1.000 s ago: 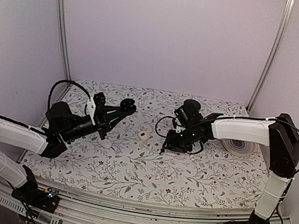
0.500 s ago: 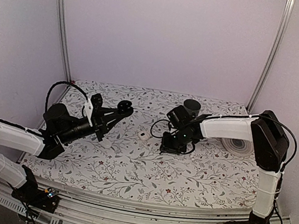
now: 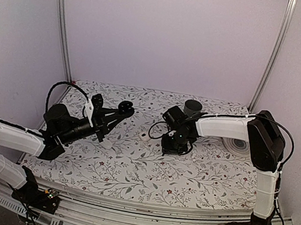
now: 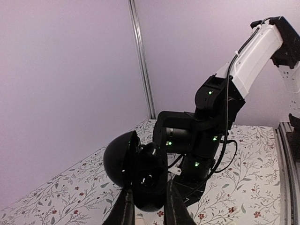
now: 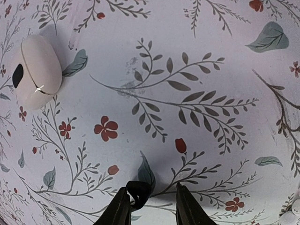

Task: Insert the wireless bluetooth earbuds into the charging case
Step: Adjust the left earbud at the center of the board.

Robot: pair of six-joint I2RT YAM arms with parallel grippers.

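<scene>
The left pincer (image 4: 149, 206) is gripping the open case (image 4: 136, 172) above the surface (image 5: 197, 56). The right pincer (image 5: 146, 206) is around 1 earbud (image 5: 138, 192), partly open.

White arm links, black joints

We see the charging case (image 4: 138, 176), a glossy black rounded shell, with its lid hinged open and raised to the left; the lower half shows a dark recess. It is held above the floral tablecloth, clamped between the fingertips of the left gripper (image 4: 149, 206). In the top view the case (image 3: 126, 108) appears left of centre. One earbud (image 5: 138, 191), a tiny black nub, sits between the right gripper (image 5: 149, 206) fingers, on the cloth.
</scene>
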